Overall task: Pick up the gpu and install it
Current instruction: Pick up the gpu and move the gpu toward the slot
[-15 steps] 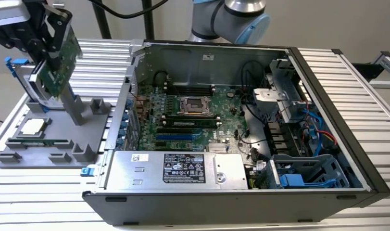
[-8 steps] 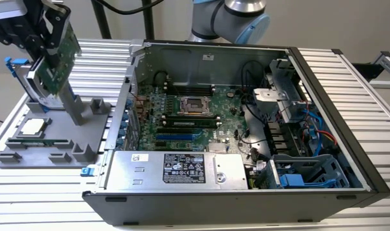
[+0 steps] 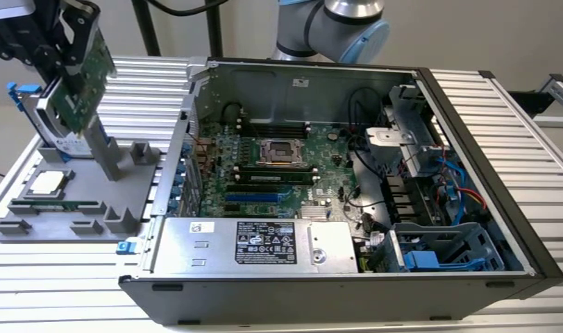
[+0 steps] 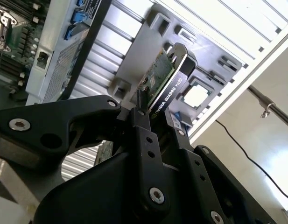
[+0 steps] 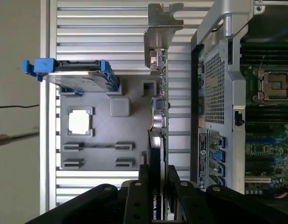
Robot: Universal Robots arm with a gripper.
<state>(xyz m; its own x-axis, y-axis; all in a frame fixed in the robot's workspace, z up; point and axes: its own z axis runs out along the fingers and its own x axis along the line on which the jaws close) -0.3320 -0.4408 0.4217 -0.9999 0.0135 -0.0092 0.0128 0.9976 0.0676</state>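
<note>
since the black gripper (image 4: 155,114) clamps the thin green-and-black gpu card (image 4: 158,77) over the grey tray (image 5: 99,133), we call it picked; seating needs slot alignment.

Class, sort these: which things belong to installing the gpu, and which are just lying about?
Job: gripper, shut on the gpu; open computer case; motherboard.
Lying about: hard drive with blue rails; processor chip; memory stick; grey holder tray.
</note>
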